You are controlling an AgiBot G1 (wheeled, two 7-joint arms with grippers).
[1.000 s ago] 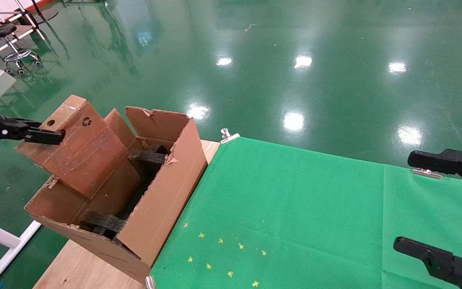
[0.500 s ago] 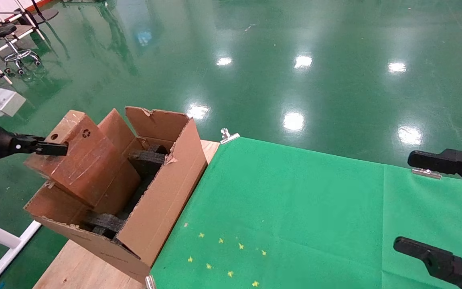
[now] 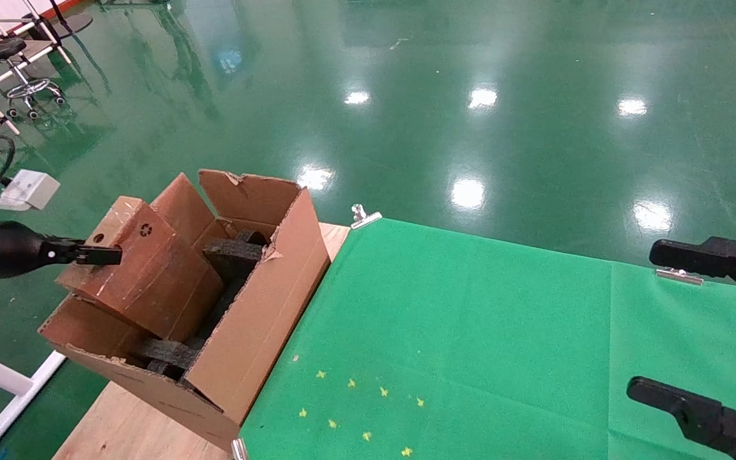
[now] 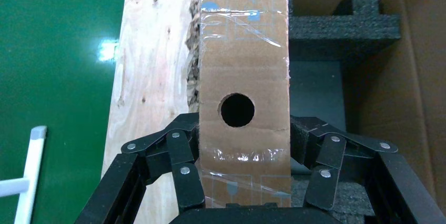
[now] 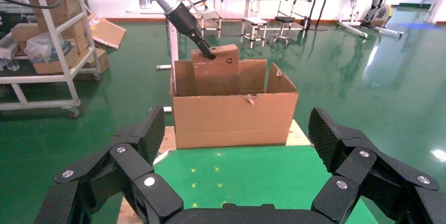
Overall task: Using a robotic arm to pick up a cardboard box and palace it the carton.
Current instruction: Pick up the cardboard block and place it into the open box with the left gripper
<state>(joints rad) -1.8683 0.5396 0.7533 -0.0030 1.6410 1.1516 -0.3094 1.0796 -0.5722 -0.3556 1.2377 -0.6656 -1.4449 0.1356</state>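
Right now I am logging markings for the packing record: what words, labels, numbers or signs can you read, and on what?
No words or numbers are readable.
Recycling mark, a sign without text: on the cardboard box, held by the left pincer in the carton.
Pale blue print under the box's tape: too faint to read.

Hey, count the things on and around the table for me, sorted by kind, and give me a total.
Cardboard containers: 2, the cardboard box and the carton.
Foam blocks in the carton: 2 visible.
Grippers: 2, the left gripper and the right gripper.
Metal clips on the green cloth's edges: 3.
Total: 9.
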